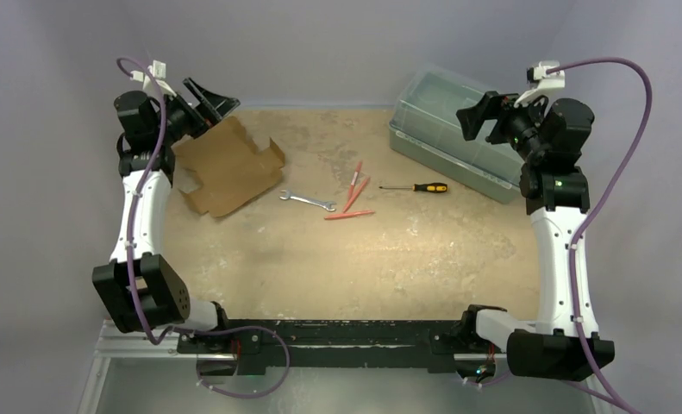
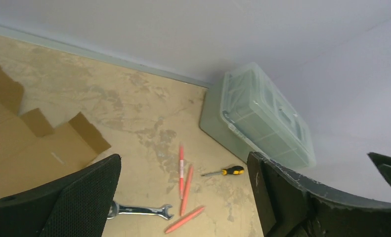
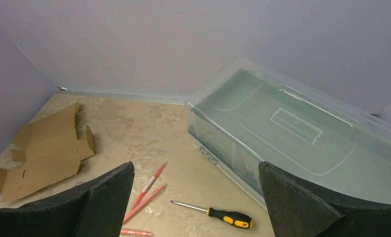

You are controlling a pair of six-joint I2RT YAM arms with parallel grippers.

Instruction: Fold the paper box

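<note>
The paper box (image 1: 229, 168) lies flat and unfolded on the table at the far left, a brown die-cut cardboard sheet with flaps spread out. The same sheet shows at the left of the left wrist view (image 2: 25, 148) and of the right wrist view (image 3: 50, 148). My left gripper (image 1: 206, 99) hangs raised over the sheet's far left corner, open and holding nothing (image 2: 184, 157). Far off at the right, my right gripper (image 1: 479, 116) is held high beside the plastic bin, also open with nothing between its fingers (image 3: 195, 165).
A translucent green-tinted lidded bin (image 1: 458, 134) stands at the back right. Near the table's middle lie a yellow-and-black screwdriver (image 1: 419, 187), a steel wrench (image 1: 307, 201) and three red pens (image 1: 354, 194). Walls close in the table at the back and sides.
</note>
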